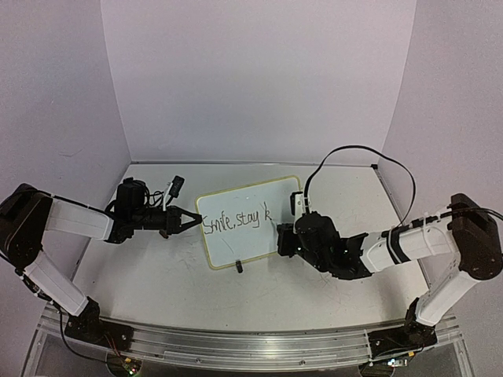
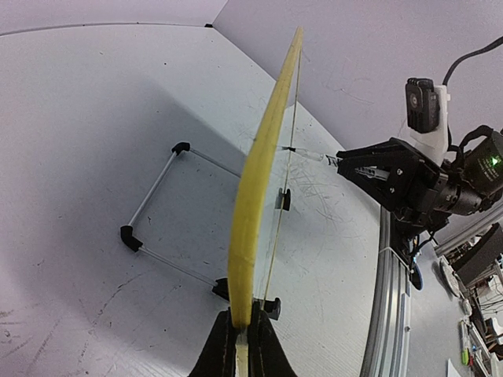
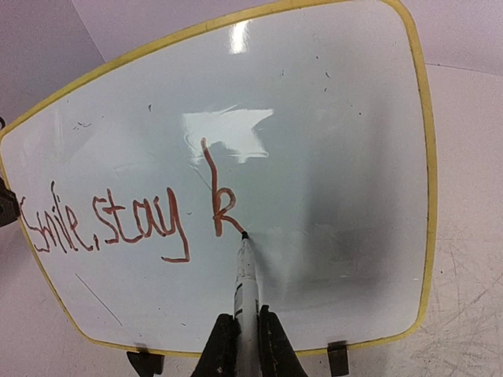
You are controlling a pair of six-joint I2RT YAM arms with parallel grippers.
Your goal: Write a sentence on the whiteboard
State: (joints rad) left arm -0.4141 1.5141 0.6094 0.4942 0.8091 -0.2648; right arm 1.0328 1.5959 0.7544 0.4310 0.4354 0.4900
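Whiteboard point(image 1: 255, 239), centre frame, bears sentence point(image 3: 118, 224) "Smile, stay k". Left gripper point(image 2: 240, 334) pinches its left edge; right gripper point(image 3: 240, 334) clamps marker point(image 3: 245, 271), tip touching the k.

Glossy whiteboard point(image 3: 330, 141) on a scuffed matt table point(image 2: 71, 141)

The whiteboard's face is smooth and shiny and mirrors a bright patch of light, while its rim point(image 2: 253, 204) looks like matt yellow plastic. The stand point(image 2: 153, 189) is thin bare metal wire, with caps point(image 2: 130, 238) at the corners that look like black plastic. The table is a dull white top, worn and crossed with fine grey scratches and scribbles. The marker point(image 3: 245, 275) has a smooth pale barrel with a slight sheen. The left gripper point(image 2: 240, 334) and the right gripper point(image 3: 244, 322) look like hard black plastic with a dull finish. The rail point(image 1: 236, 344) is bare brushed metal.
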